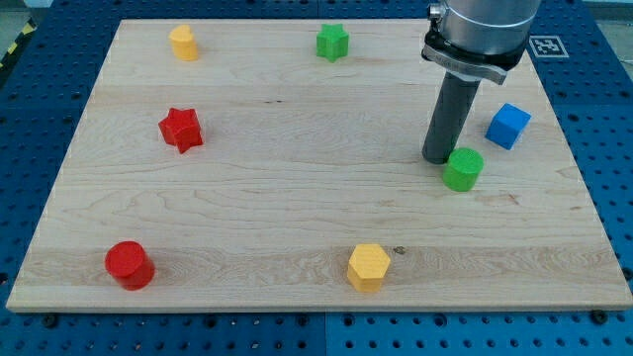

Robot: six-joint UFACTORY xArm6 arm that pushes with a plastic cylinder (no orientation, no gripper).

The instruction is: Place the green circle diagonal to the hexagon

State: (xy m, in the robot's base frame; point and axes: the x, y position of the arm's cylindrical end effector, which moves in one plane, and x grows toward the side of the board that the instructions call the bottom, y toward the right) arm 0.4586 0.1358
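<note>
One rod, my tip (438, 158), touching green circle (463, 169) on its left (no jaws); yellow hexagon (368, 267) well apart.

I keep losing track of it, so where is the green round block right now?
The green round block sits on the view's right side of the board, touching my tip at its upper left, with the blue cube just to its upper right.
</note>
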